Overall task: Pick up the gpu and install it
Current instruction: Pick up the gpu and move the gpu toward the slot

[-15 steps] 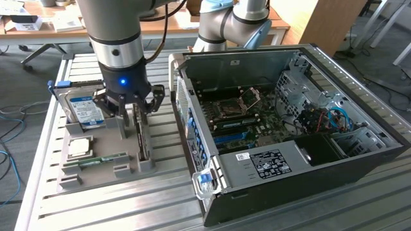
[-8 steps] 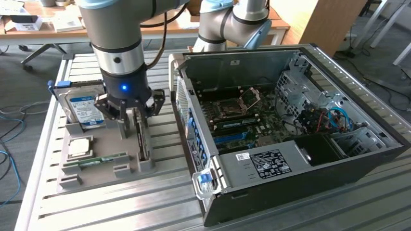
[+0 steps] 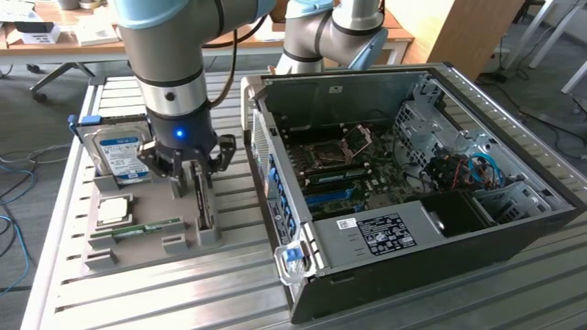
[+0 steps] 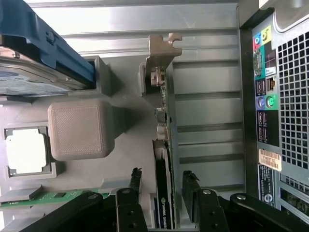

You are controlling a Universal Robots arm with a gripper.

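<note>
The gpu [image 3: 203, 201] is a thin dark card standing on edge in a slot of the grey holder [image 3: 156, 206], left of the computer case in the exterior view. My gripper [image 3: 196, 180] has come down over it and is open, one finger on each side of the card. In the wrist view the gpu [image 4: 163, 159] runs between the two black fingertips [image 4: 136, 176], with a small gap on either side, and its metal bracket [image 4: 161, 48] is at the far end. My gripper [image 4: 163, 175] straddles the card's near end.
The open computer case [image 3: 413, 185] lies at the exterior view's right, motherboard [image 3: 339, 172] exposed. The holder also carries a hard drive [image 3: 119, 151], a processor chip [image 3: 115, 208] and a green memory stick [image 3: 137, 229]. All rest on a slatted metal table [image 3: 137, 295].
</note>
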